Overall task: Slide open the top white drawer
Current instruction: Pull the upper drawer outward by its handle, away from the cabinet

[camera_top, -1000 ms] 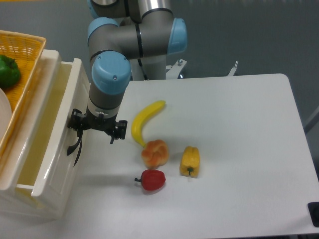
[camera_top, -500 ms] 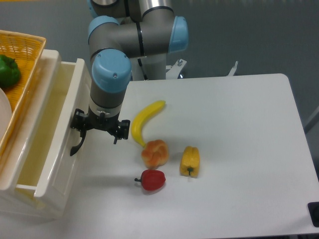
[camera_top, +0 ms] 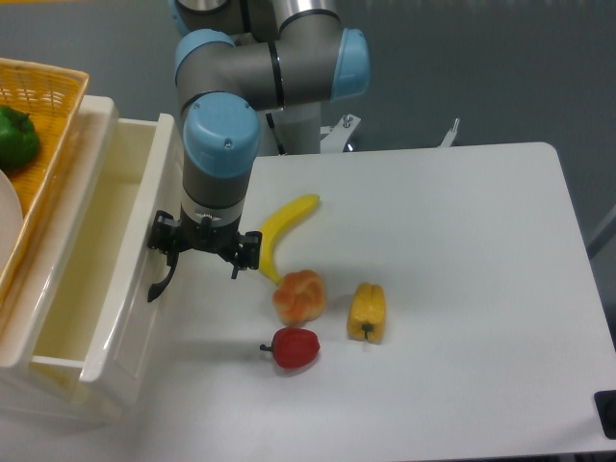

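Gripper (camera_top: 203, 252): jaw state unclear, at curved black handle (camera_top: 160, 282) | top white drawer (camera_top: 115, 279): desk's left edge, pulled out | handling: rigid, glossy, likely light; hold by handle

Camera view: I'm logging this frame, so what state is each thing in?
top white drawer: slid well out, inside bare
black handle: at the claw's left finger
claw: at the handle; grip unclear
banana: lying flat
red pepper: on its side
yellow pepper: on its side
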